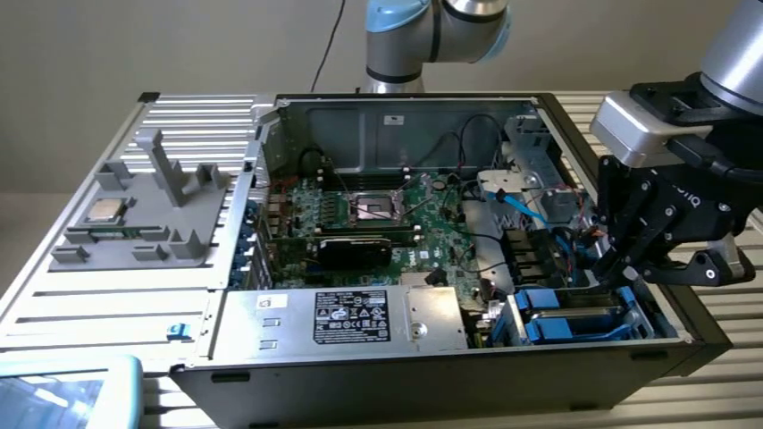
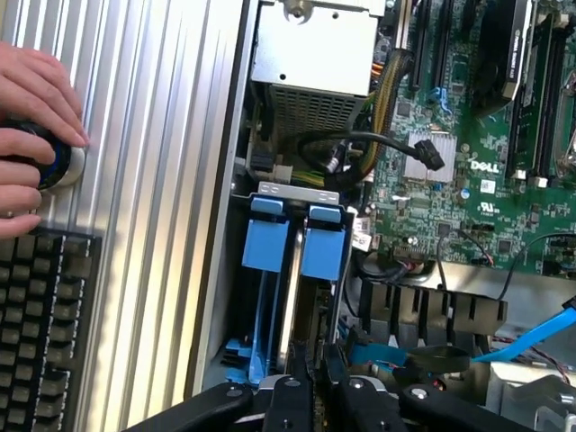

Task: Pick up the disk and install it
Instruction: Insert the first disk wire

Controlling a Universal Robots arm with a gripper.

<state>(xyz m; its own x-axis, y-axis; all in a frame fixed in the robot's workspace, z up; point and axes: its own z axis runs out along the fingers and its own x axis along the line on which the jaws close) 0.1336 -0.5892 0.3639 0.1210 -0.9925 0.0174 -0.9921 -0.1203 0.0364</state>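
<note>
The gripper [image 2: 315, 385] is nearest to the wrist camera. Its black fingers [image 2: 292, 398] are close together with only a thin gap, at the near end of the disk [image 2: 290, 306]; whether they pinch it I cannot tell. The disk stands on its edge in a bay [image 2: 297, 191] of the computer case [image 2: 229, 225], beside the green board [image 2: 468, 180]. A hand [image 2: 31, 126] rests on a round knob [image 2: 56, 164] next to a keyboard [image 2: 45, 333]. In the exterior view the gripper [image 1: 626, 268] hangs at the lower right, over the disk [image 1: 573, 320] inside the case [image 1: 477, 384].

Robotics lab bench; opened PC tower [image 1: 357, 130] on slatted aluminium table [image 1: 107, 295], robot arm [image 1: 417, 36] overhead, keyboard [image 2: 45, 333] alongside
</note>
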